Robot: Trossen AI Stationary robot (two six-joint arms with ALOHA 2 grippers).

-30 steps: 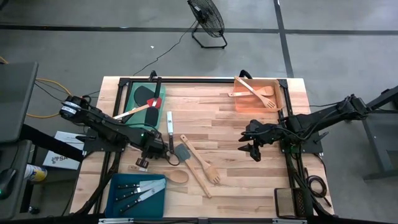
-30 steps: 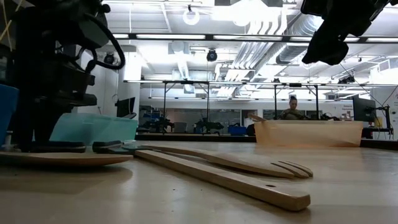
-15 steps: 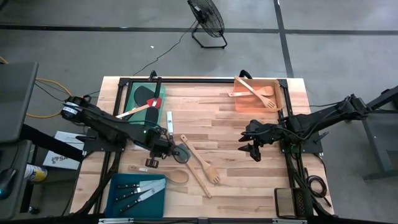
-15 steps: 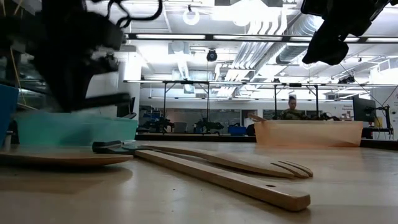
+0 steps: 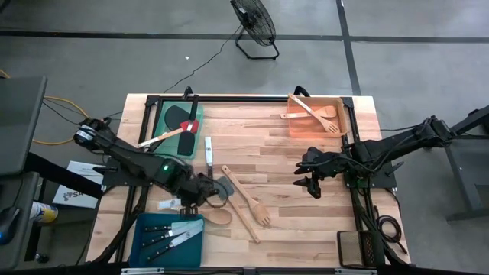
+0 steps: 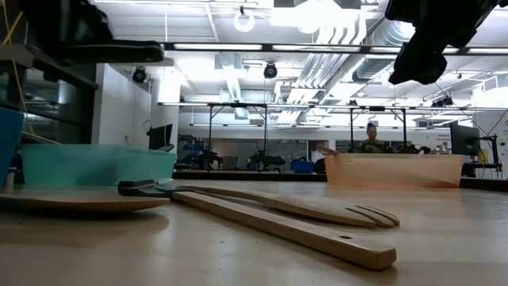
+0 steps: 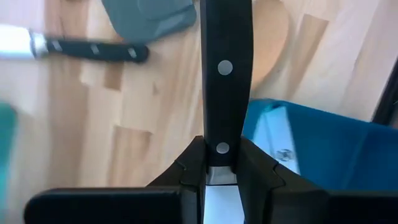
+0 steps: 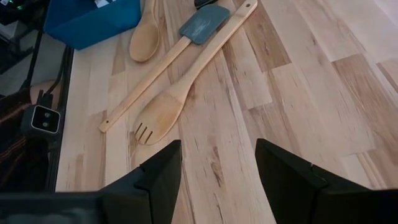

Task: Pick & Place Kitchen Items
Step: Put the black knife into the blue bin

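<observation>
Between the left gripper's (image 7: 219, 163) fingers sits a knife (image 7: 225, 74), clamped at the joint of blade and black riveted handle, the handle pointing away from the wrist. Gripping there likely keeps it from swinging while it is carried. It hangs over the near left part of the surface (image 5: 290, 153), just beside the teal tray (image 5: 150, 229), where other black-handled knives (image 5: 170, 236) already lie; judging by that, the trays sort by kind and this knife belongs with them.

Just below the held knife lie a grey spatula (image 5: 222, 187) and a wooden spoon (image 5: 217, 216), with a slotted wooden turner (image 5: 246, 194) beside them. Another knife (image 5: 208, 151) lies apart, nearer the green tray (image 5: 163, 122), which holds a red-headed spatula (image 5: 190, 116), a black one (image 5: 175, 114) and a wooden utensil (image 5: 162, 137) leaning over its rim. The orange tray (image 5: 340, 116) at the far right holds wooden spoons (image 5: 315, 114), so wood seems to go there.

The right gripper (image 8: 217, 163) waits above the surface's right half, jaws parted and empty, looking toward the wooden pieces.

A small white label shows on a blade in the teal tray, too blurred to read. No other writing can be made out.
</observation>
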